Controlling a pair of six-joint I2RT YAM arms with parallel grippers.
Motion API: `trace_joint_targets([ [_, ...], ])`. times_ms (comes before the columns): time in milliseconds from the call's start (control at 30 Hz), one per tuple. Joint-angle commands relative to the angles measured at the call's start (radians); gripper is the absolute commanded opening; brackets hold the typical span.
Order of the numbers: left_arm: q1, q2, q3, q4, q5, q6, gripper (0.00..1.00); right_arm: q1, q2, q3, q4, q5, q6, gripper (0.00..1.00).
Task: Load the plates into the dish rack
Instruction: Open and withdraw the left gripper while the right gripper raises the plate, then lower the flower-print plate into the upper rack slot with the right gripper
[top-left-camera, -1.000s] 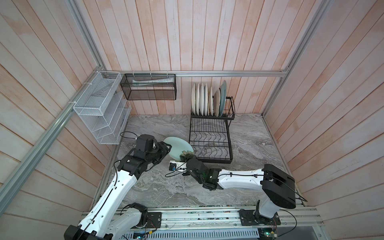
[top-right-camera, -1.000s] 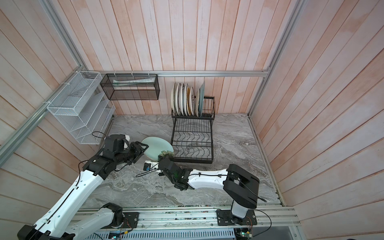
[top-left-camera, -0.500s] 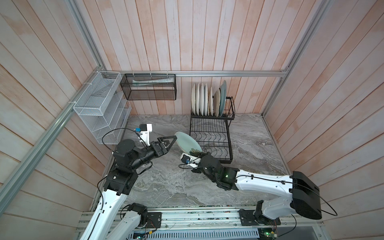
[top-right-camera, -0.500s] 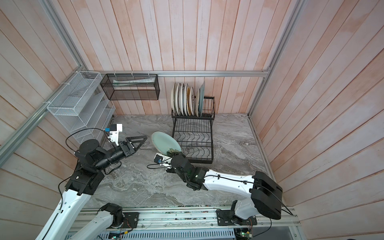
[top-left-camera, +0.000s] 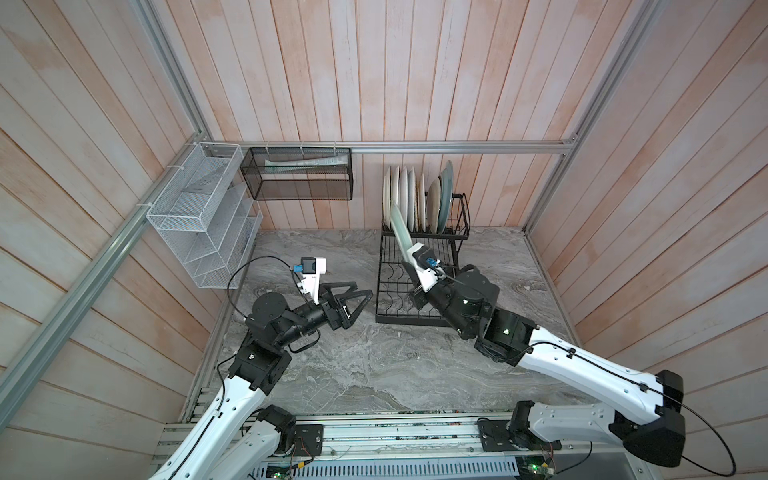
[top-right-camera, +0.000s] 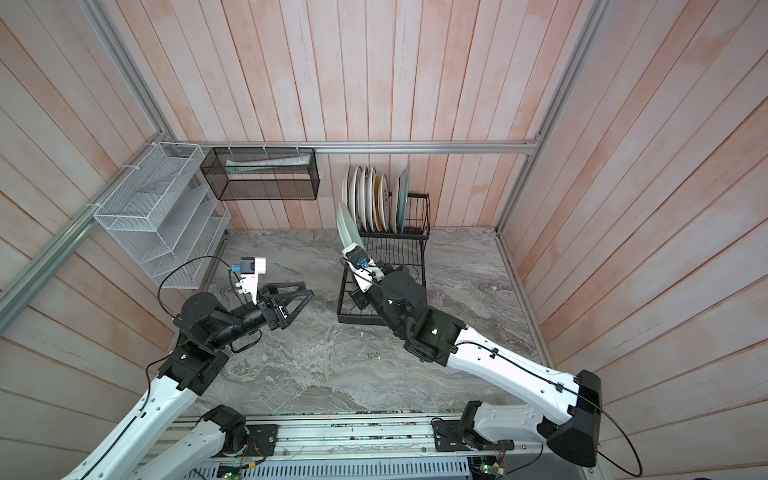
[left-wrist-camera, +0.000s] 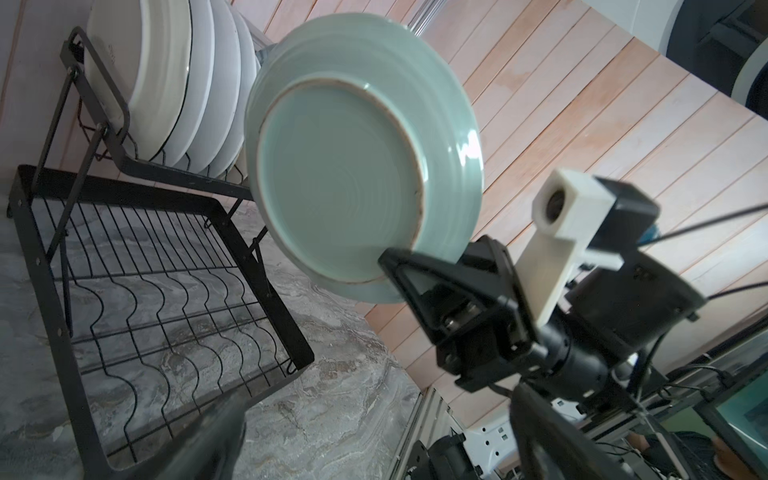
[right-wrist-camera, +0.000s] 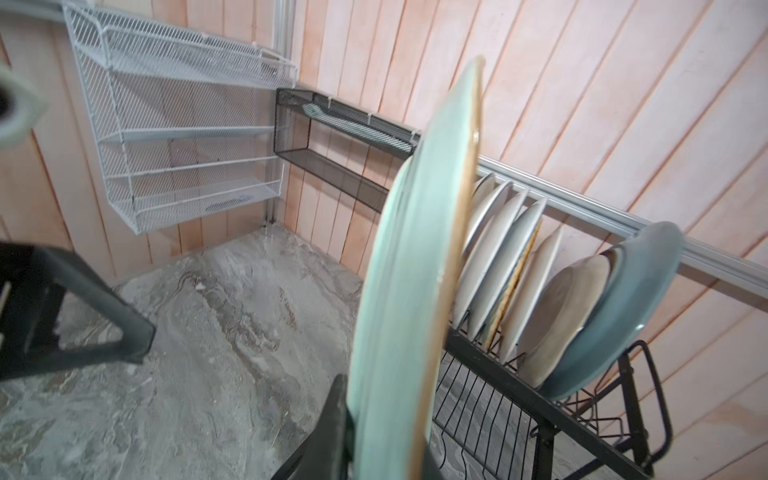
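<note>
Right jaws pinch pale green round plate (left-wrist-camera: 361, 166) by rim, tilted: may slip or clip white plates (top-left-camera: 405, 195) in black wire dish rack (top-left-camera: 384, 286). Left jaws wide, empty.

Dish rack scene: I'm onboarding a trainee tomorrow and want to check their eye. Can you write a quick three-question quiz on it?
1. True or false: the left gripper is holding a plate.
2. The right gripper is shut on: A) a white plate B) the green plate C) nothing.
3. Fill in: the loaded plates stand in the ___ tier of the rack.
Key: 1 false; 2 B; 3 upper.
</note>
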Motion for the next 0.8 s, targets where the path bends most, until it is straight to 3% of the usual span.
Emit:
trace_joint_targets([
  [0,-0.094,0.011,-0.048,0.132,-0.102,0.247,1.00,-0.056,-0.057,0.098,0.014,-0.041,0.104,0.00],
  [100,-0.220,0.017,-0.108,0.174,-0.217,0.498,1.00,-0.136,-0.063,0.175,-0.035,-0.088,0.174,0.00],
  [200,-0.280,0.039,-0.151,0.193,-0.290,0.652,1.00,-0.240,-0.051,0.255,-0.083,-0.140,0.237,0.00],
  [467,-0.281,-0.045,-0.287,0.309,-0.404,0.691,1.00,-0.513,0.027,0.414,-0.173,-0.279,0.355,0.00],
  [667,-0.281,-0.224,-0.270,0.108,-0.461,0.710,1.00,-0.710,0.108,0.460,-0.162,-0.469,0.447,0.00],
  [767,-0.281,-0.353,-0.283,-0.008,-0.473,0.692,1.00,-0.746,0.177,0.526,-0.187,-0.513,0.432,0.00],
])
